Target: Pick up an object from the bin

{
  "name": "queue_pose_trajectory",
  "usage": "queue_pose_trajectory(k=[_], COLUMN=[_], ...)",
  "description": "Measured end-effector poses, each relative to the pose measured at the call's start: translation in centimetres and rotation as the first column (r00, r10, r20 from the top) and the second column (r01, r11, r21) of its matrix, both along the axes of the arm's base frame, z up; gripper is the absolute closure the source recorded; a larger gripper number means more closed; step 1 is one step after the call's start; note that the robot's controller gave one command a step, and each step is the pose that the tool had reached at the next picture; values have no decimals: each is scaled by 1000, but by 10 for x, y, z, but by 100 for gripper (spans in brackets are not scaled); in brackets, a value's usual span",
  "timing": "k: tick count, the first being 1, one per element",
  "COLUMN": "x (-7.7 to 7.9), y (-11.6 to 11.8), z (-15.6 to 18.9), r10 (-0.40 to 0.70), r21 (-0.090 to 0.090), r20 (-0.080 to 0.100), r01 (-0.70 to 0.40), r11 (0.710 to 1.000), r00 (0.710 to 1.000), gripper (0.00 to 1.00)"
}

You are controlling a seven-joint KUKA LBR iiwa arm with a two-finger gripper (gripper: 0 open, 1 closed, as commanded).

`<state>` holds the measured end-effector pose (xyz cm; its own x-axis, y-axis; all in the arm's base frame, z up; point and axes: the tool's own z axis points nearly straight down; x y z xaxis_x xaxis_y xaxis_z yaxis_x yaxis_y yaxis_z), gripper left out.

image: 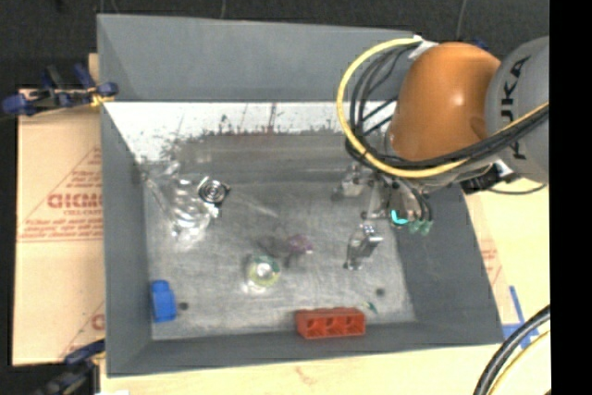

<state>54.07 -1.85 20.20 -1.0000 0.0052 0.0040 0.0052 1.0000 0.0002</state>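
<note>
Purple little thing (298,245) sits just left of the gripper (363,247), not touching; can't tell if it's open or holding anything.

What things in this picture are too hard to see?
Camera view:
The bin, upper right corner: hidden under the arm's orange cover.
The clear thing, upper left of the floor: see-through and glinting, kind unclear.
The small purple thing, middle: too small to name.

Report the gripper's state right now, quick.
Gripper: cannot be told whether open or closed; it hangs low in the right part of the bin, to the right of a small purple thing.
</note>
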Motion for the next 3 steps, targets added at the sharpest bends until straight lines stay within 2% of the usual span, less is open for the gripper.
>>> queue_pose_trajectory(k=[1, 2, 3], x=[9, 11, 19], y=[31, 30, 38], z=[-116, -111, 11], r10=[-121, -120, -159], r21=[1, 0, 3], r20=[0, 7, 16], r01=[121, 120, 159], r11=[993, 993, 987], r00=[993, 993, 987], gripper=[0, 100, 100])
